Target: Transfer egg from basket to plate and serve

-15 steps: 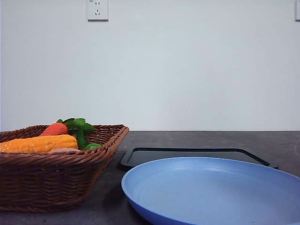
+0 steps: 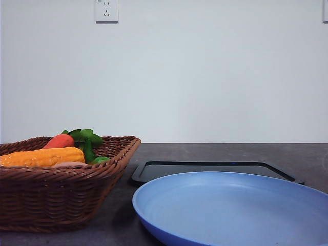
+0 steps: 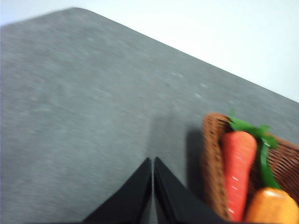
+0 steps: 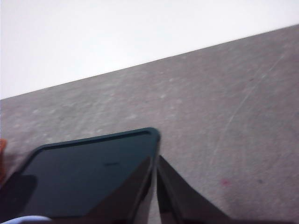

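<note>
Just a wide, light-blue plate [image 2: 230, 210]

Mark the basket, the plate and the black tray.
basket [image 2: 56, 197], front view, woven front wall.
plate [image 2: 205, 205], front view, bare inner surface.
black tray [image 2: 205, 170], front view, flat dark top behind the plate.

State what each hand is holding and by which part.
Nothing is held. The left hand is shut and empty beside the basket; the right hand is shut and empty short of the black tray.

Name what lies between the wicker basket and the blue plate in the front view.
Only bare dark table separates the basket from the plate; the black tray sits behind the gap.
</note>
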